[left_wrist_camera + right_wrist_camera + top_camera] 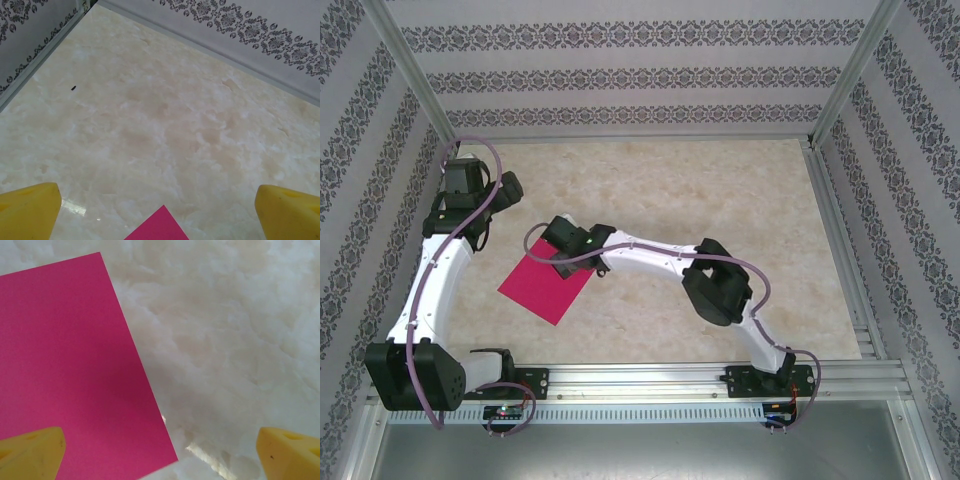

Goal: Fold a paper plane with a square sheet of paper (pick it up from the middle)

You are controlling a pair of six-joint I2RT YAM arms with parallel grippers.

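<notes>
Right gripper (160, 452) first: jaws spread wide, nothing between them, nothing held. One yellow finger hangs over the square sheet of paper (70, 365), the other over bare table (235, 340) just off the sheet's edge, so that edge runs straight through the gap. From above, the right gripper (560, 245) sits over the sheet's far side, not its middle.

Out to the left gripper (157, 200): also wide open and empty. One corner of the sheet (157, 230) pokes up between its fingers at the bottom of the wrist view. In the top view the left gripper (505, 190) is beyond the sheet's far-left corner, clear of it.

Where does that leave us? By my read, right at the start. No crease, no fold, no lift; the pick-up from the middle is not yet made, and every fold of the plane is left to do.

The sheet (545, 285) itself: plain magenta-pink, lying flat on the pale marbled table (720, 190), turned diamond-wise to the arms' bases. Edges look crisp and straight, the surface smooth and unmarked, corners sharp. Thin stuff, I'd judge, hugging the table closely.
</notes>
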